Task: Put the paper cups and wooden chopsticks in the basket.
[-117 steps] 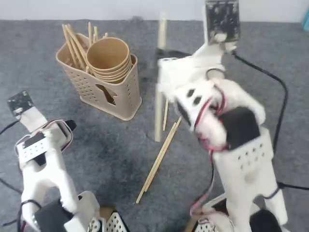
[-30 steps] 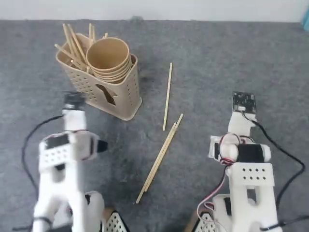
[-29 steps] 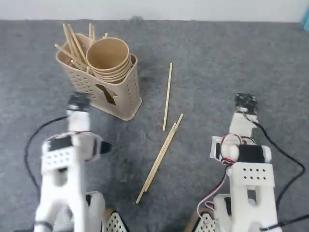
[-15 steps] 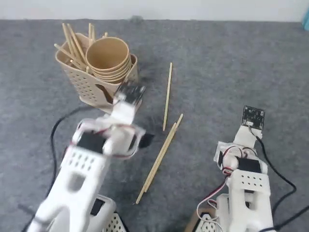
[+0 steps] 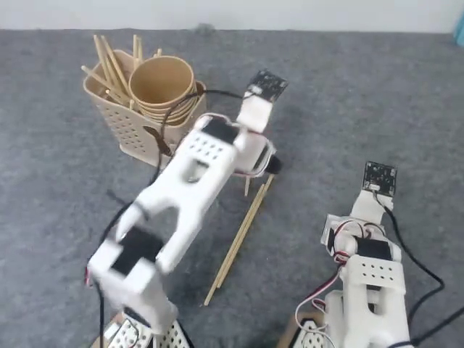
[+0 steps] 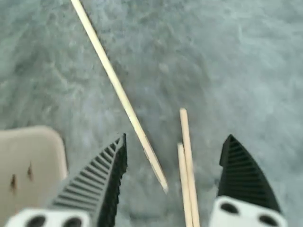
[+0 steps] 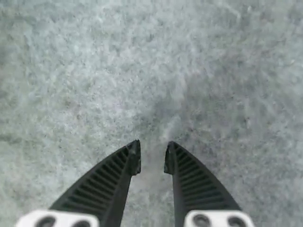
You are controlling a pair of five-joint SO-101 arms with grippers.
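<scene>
Your left gripper [image 6: 177,138] hangs wide open over the carpet [image 7: 189,56], with a single chopstick [image 6: 118,90] tip and the ends of a pair of chopsticks [image 5: 239,239] between its jaws. All are pale, slim wood, lying flat (the pair slants toward the far right). Your right gripper [image 7: 153,143] is nearly closed and holds nothing.

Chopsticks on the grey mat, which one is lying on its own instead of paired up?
The single chopstick, which lies slanted with its tip ending beside the pair. The other two chopsticks lie side by side, pointing the same way.
</scene>
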